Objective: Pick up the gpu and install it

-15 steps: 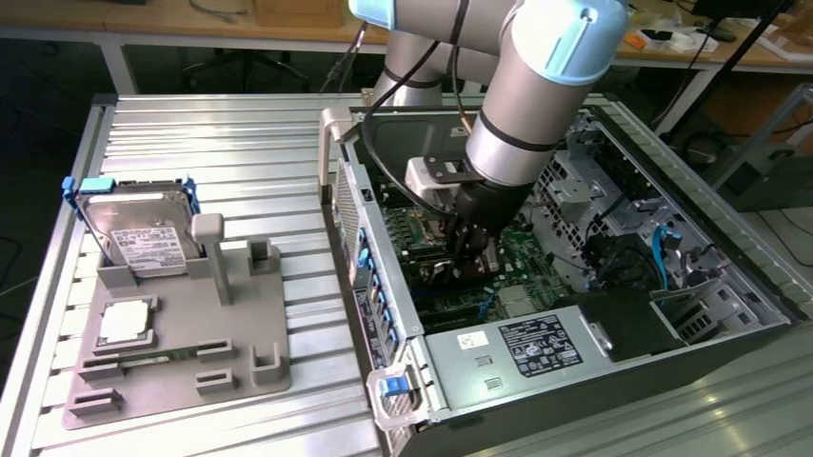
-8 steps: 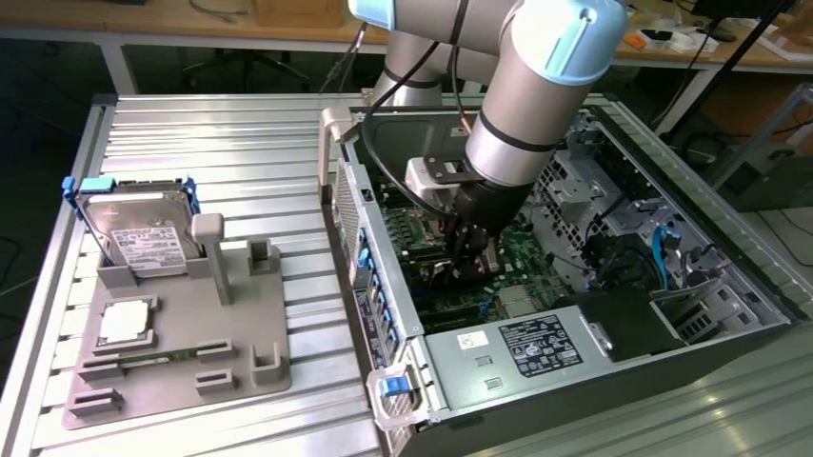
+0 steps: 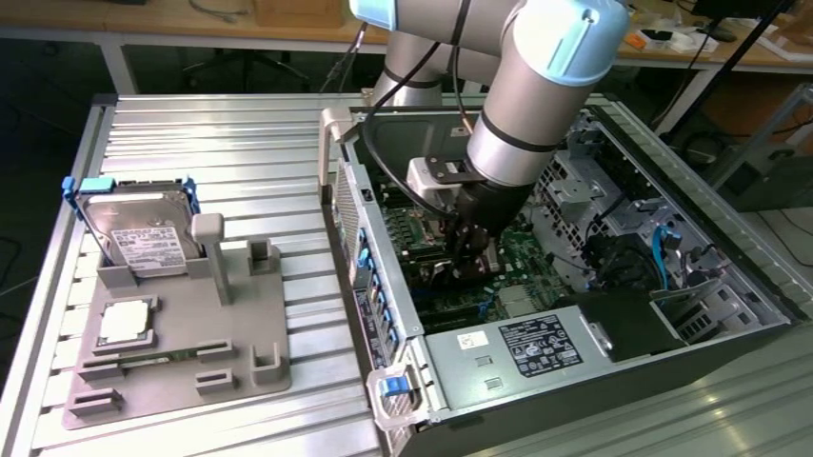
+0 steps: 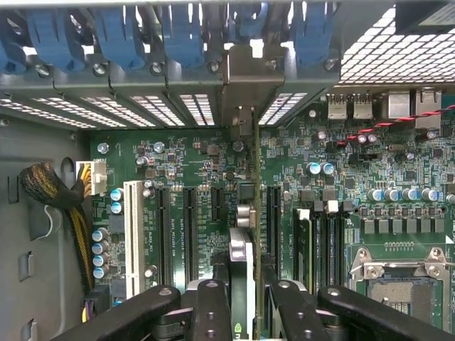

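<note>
- The claw point(image 4: 242, 302) grips the gpu point(image 4: 245, 213) edge-on, narrowed onto it, low inside the computer case point(image 3: 711, 228).
- The install step is in hand: the card stands over the motherboard point(image 4: 370, 170), among its expansion slots point(image 4: 189, 227).
- Seating likely calls for a straight, aligned press.

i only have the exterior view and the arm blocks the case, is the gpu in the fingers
observer: yes. In the wrist view the fingers grip the gpu edge-on over the motherboard.
operator: lined up with a slot
observer: it runs parallel to the black slots, between two of them. I can't tell if it is seated.
operator: bracket end
observer: its bracket sits at the rear panel opening, among the blue clips.
</note>
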Controlling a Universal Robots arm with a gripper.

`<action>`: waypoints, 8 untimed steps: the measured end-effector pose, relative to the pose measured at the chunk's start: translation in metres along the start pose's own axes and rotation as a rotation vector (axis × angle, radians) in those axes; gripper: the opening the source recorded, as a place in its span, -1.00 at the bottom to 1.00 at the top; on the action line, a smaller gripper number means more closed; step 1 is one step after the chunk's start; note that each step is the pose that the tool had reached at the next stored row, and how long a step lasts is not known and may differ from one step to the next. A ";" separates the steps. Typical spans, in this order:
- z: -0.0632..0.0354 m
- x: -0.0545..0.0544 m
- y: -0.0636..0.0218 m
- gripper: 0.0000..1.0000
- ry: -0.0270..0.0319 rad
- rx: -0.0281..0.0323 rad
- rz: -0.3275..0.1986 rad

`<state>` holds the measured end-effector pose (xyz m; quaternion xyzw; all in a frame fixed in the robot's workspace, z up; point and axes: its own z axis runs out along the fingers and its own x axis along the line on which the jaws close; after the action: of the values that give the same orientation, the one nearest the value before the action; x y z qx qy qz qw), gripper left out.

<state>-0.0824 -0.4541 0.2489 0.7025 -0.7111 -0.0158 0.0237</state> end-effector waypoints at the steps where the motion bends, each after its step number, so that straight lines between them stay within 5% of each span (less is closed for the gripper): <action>1: 0.0000 0.000 -0.0001 -0.47 0.0000 0.0000 0.000; 8: 0.0010 0.000 -0.0004 -0.47 -0.0005 0.0002 0.000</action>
<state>-0.0821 -0.4541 0.2479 0.7026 -0.7111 -0.0159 0.0234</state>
